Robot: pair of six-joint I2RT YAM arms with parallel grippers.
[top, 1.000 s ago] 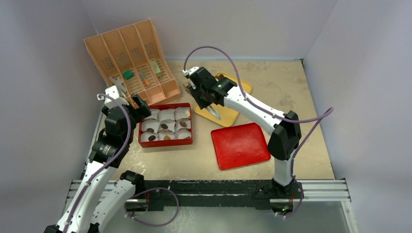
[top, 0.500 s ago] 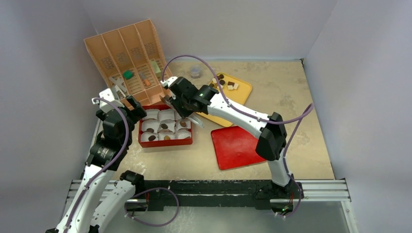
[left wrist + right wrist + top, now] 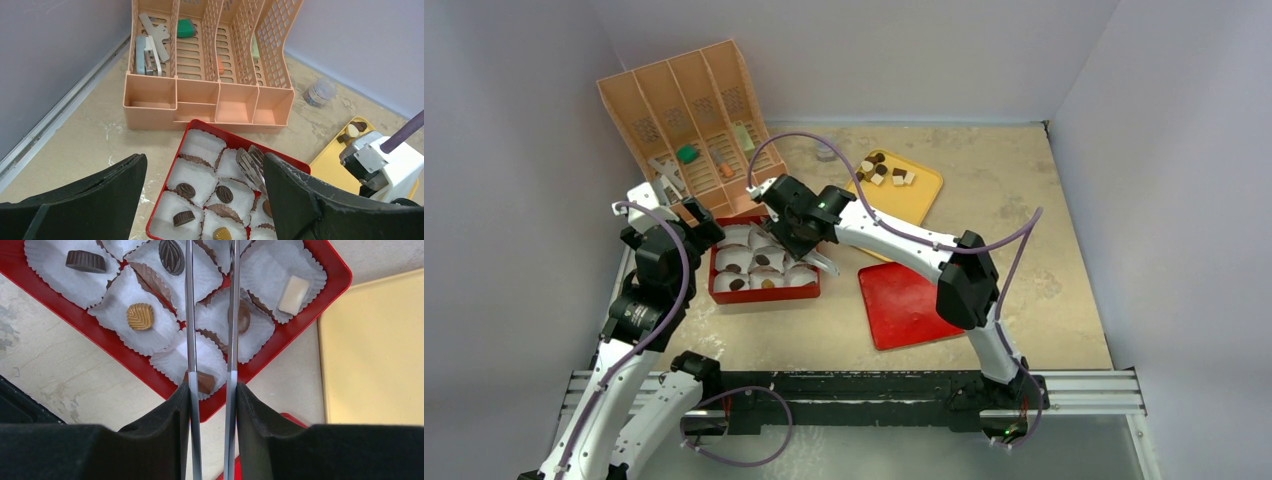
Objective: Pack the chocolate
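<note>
The red box (image 3: 766,296) holds white paper cups, several with a chocolate: dark pieces (image 3: 86,261), a gold one (image 3: 140,316), a white one (image 3: 293,294). More chocolate (image 3: 882,172) lies on the yellow tray (image 3: 919,195). My right gripper (image 3: 210,390) is shut on metal tongs (image 3: 189,315) and reaches over the box's right side (image 3: 807,248). The tong tips (image 3: 248,159) hang over a back cup with no piece visible between them. My left gripper (image 3: 204,160) is open and empty above the box's left edge (image 3: 699,222).
A peach desk organizer (image 3: 694,120) with small items stands behind the box. A red lid (image 3: 914,305) lies right of the box, partly under the right arm. A small clear round container (image 3: 320,91) sits near the back wall.
My right arm has swung left from the yellow tray to over the red box, carrying the tongs. The left gripper has shifted slightly left.
</note>
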